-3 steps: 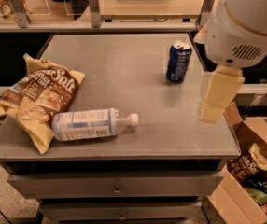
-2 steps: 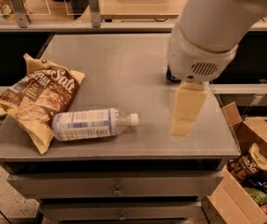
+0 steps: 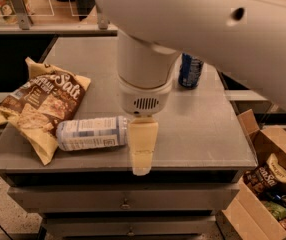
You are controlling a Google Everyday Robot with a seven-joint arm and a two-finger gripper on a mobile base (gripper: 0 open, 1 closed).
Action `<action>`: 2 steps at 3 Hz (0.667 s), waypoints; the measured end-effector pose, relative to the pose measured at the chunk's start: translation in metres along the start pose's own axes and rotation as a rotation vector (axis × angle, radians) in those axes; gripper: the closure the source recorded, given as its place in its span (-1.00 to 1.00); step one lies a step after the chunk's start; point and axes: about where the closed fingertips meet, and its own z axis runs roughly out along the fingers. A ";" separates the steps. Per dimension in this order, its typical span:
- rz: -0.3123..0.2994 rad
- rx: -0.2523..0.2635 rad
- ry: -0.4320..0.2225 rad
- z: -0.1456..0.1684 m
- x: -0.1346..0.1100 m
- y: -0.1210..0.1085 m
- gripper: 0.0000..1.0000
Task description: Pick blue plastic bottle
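Observation:
The blue plastic bottle (image 3: 90, 133) lies on its side near the front of the grey table (image 3: 203, 134). It is clear, with a pale blue-and-white label. Its left end touches the chip bag. Its right end, where the cap is, is hidden behind my gripper (image 3: 141, 154). The cream-coloured gripper hangs below the white arm (image 3: 143, 69), just right of the bottle's label and over the table's front edge. I cannot see whether it touches the bottle.
A brown and cream chip bag (image 3: 40, 104) lies at the table's left. A dark blue drink can (image 3: 189, 70) stands at the back right, partly behind the arm. An open cardboard box (image 3: 270, 184) with snacks sits on the floor to the right. Drawers are under the table.
The arm has swung left from the table's right side, near the can, to the bottle's cap end. It now fills the upper view and hides the cap.

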 end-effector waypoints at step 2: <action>-0.043 -0.065 -0.035 0.034 -0.047 -0.008 -1.00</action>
